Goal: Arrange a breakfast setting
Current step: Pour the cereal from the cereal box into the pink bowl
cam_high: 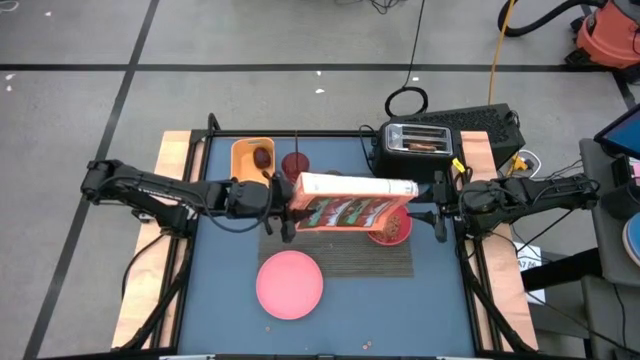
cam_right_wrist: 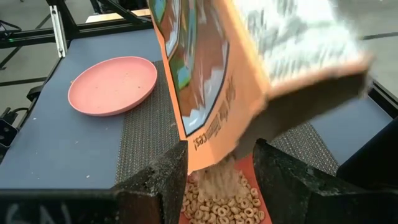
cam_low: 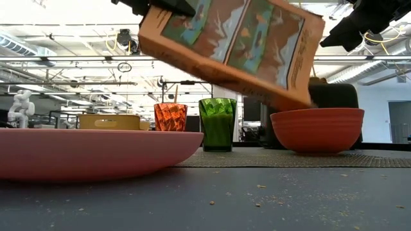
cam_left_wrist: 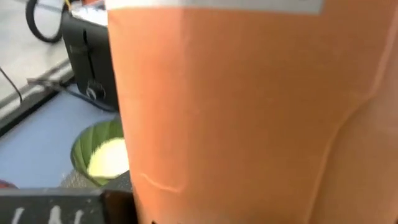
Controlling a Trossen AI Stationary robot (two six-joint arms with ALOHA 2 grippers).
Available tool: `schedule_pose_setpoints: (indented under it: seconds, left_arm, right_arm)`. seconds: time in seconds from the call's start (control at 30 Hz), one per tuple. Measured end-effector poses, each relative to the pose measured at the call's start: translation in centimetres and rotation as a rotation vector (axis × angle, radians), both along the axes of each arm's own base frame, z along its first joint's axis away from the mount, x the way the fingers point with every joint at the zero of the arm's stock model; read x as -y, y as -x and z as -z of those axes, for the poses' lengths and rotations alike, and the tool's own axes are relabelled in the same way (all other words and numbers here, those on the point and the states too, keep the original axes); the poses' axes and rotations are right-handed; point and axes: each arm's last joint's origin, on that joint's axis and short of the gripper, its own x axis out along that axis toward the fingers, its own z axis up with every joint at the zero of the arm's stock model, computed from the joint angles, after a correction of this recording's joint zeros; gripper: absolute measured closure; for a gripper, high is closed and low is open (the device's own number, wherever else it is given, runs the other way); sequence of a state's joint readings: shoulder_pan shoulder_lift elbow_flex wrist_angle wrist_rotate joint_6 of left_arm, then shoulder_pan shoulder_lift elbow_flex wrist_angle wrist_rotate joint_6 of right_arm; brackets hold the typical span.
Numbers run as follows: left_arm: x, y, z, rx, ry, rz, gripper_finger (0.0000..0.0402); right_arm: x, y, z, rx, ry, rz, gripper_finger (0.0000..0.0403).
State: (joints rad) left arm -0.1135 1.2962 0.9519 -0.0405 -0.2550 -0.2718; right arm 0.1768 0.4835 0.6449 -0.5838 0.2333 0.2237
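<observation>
- Cereal box (cam_high: 352,203): orange printed cardboard, tilted mouth-down over the bowl (cam_high: 391,229); pour slowly, mouth kept inside the rim.
- Left gripper (cam_high: 281,205): fingers clamped on the box's raised end.
- Right gripper (cam_right_wrist: 219,167): fingers part open beside the lower end.
- Bowl: deep pink-red, on the woven placemat (cam_high: 345,256), holding cereal rings.
- Pink plate (cam_high: 290,284): flat, round, beside the placemat.

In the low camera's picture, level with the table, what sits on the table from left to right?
Pink plate → orange-red tumbler → green cup → red bowl. The tilted cereal box hangs above them, its lower end over the bowl.
</observation>
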Motion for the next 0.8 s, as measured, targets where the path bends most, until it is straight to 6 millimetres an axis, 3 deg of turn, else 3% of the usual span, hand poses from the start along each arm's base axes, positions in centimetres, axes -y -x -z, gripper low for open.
schedule_pose_setpoints:
  seconds: [0.8]
  left_arm:
    - [-0.06,-0.05,-0.08,0.011,-0.01,-0.008,0.0206]
  right_arm:
    - [0.0,-0.02,-0.03,0.003,-0.001,0.0,0.0232]
